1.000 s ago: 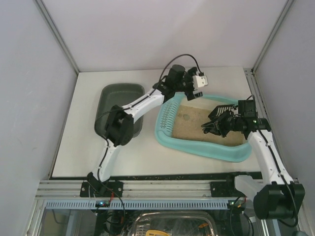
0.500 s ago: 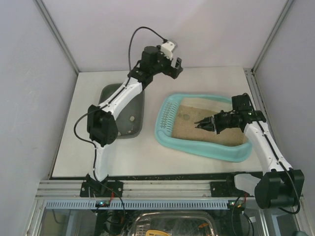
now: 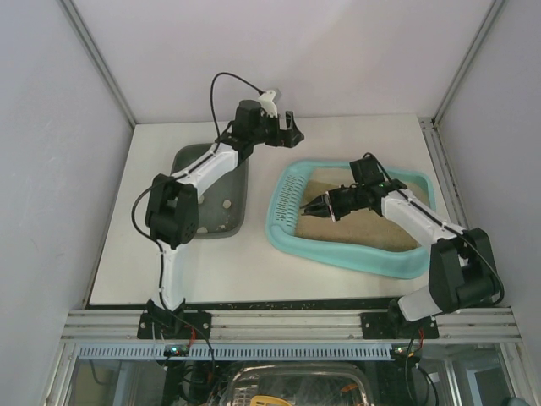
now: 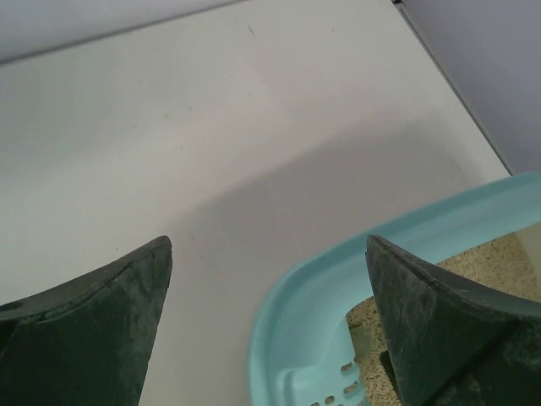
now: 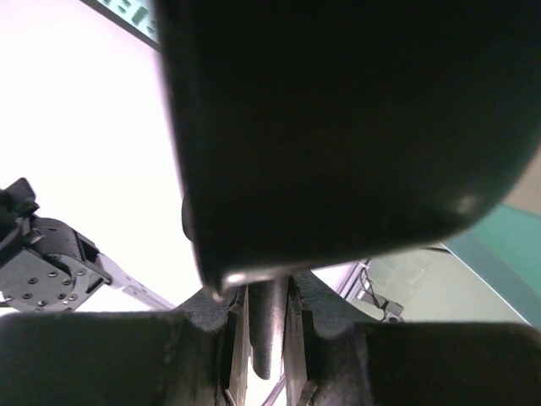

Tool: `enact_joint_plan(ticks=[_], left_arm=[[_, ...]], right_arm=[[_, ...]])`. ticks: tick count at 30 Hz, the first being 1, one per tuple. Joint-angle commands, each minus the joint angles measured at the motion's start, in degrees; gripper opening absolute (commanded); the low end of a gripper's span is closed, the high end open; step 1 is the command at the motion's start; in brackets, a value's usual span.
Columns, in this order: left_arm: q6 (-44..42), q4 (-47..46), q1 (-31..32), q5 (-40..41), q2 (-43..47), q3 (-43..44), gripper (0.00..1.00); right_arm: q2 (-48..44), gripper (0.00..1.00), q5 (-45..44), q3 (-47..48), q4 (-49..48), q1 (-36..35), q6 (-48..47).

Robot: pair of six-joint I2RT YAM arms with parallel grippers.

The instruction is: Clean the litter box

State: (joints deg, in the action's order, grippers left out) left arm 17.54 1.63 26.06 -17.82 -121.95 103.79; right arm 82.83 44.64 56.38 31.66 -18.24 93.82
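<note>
Setting: white counter [image 3: 211, 271] inside plain grey walls, with an aluminium rail along the near edge.

Item 1, right gripper [image 3: 314, 205]: I see its jaws drawn narrow and clamped on a dark tool [image 5: 338, 135]. The tool fills my wrist view, and I cannot make out its shape. The gripper tip is held well above the tan litter [image 3: 372, 228], just beside the slotted grille [image 3: 287, 199].

Item 2, litter box [image 3: 355, 258]: turquoise, on the right half of the counter, grille end towards the centre.

Item 3, left gripper [image 4: 269, 243]: jaws wide apart, nothing between them. It hangs over bare counter by the far grille-end corner of the litter box.

Item 4, dark grey-green tray [image 3: 193, 159]: on the left of the counter, apart from the litter box and partly under the left arm.
</note>
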Motion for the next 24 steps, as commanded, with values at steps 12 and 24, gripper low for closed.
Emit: enact_joint_plan(ticks=[12, 24], left_arm=[[2.17, -8.38, 0.02, -2.76, 6.34, -11.37, 1.0], [1.55, -7.35, -0.75, -3.53, 8.27, -14.21, 1.0]], right_arm=[[1.95, 0.0, 1.79, -4.22, -18.35, -2.97, 17.38], [-0.86, 0.0, -1.96, -17.27, -39.11, -5.14, 27.98]])
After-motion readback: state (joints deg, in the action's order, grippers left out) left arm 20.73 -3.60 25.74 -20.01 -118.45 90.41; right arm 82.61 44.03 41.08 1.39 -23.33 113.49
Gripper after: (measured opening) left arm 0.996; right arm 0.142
